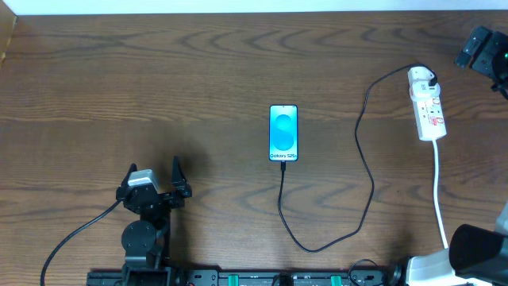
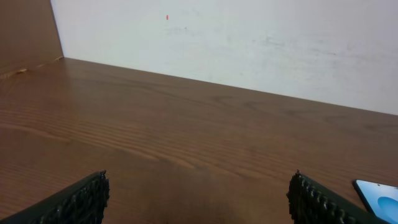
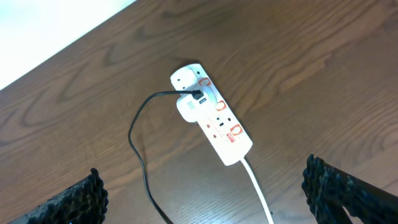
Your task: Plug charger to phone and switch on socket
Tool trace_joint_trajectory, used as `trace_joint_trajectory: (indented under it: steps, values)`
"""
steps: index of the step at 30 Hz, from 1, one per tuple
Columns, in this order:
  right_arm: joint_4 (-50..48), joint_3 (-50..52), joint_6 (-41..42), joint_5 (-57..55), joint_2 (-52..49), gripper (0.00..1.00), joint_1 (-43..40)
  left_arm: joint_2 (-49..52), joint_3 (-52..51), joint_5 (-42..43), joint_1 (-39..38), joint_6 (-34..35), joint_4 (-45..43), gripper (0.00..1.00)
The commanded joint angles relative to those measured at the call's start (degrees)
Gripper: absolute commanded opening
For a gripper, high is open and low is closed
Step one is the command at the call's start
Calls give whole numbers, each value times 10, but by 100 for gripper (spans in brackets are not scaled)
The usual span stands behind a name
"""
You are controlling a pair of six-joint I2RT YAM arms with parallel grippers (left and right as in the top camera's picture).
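The phone lies flat mid-table, its blue screen lit; one corner shows in the left wrist view. The charger's thin black cable runs from the phone's near edge, loops toward me and climbs to the socket. Whether its tip is seated in the phone I cannot tell. The socket is a white strip with red switch marks, and a white adapter is plugged into it. My left gripper stands open over bare wood, left of the phone. My right gripper hangs open above the socket, holding nothing.
The socket's thick white cord trails toward the near right edge, where the right arm's base sits. A pale wall borders the far side of the wooden table. The left arm's own black cable curves off at the near left.
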State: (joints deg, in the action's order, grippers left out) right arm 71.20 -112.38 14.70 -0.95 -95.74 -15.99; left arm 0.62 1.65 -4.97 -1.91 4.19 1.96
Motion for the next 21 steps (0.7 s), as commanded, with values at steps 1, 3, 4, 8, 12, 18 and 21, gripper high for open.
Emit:
trace_joint_trajectory:
  steps: [1, 3, 4, 8, 12, 18, 21]
  values:
    - [4, -2, 6, -5, 5, 99, 3, -4, -14, 1, 3, -10, 18, 92]
    - [-2, 2, 3, -34, 5, 99, 3, -4, -14, 1, 3, -10, 18, 93]
    - [-3, 5, 3, -40, 5, 99, 3, -4, -14, 0, 3, -10, 18, 92]
    - [-7, 51, 3, -40, 11, 99, -3, -4, -14, 1, 3, -9, 18, 92]
    - [-34, 167, 3, -49, 59, 99, -5, -4, -14, 0, 3, -9, 18, 92]
    - [-253, 393, 5, -51, 180, 99, -5, -4, -14, 0, 3, -10, 18, 92]
    - [-338, 490, 6, -49, 239, 99, -5, -4, -14, 0, 3, -10, 18, 92]
